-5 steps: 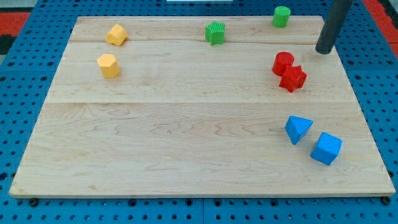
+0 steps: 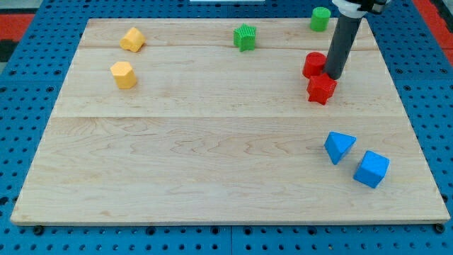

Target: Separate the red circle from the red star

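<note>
The counter (image 2: pixel 212 163) carried all the blocks; the arm bore no pincer, only a rod. The tip (image 2: pixel 333 75) sat at the view's right of the red circle (image 2: pixel 313 64), touching or just beside it, at the back right edge of the red star (image 2: pixel 321 88). Circle and star appeared nearly touching. Risks judged: the tip could drag both together, or shove the circle toward the green cylinder (image 2: pixel 320 18).
</note>
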Robot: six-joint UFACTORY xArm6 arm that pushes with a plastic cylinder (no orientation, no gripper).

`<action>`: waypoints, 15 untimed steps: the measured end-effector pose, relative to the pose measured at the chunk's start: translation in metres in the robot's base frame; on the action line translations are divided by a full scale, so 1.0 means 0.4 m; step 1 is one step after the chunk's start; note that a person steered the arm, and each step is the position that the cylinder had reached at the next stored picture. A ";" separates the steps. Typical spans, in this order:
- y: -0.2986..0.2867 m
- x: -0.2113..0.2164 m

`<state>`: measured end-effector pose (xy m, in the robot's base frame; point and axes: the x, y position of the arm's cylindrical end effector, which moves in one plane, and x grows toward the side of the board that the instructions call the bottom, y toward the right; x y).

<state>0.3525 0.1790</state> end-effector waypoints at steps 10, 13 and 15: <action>-0.004 -0.073; 0.019 -0.070; 0.017 -0.100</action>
<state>0.3126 0.1856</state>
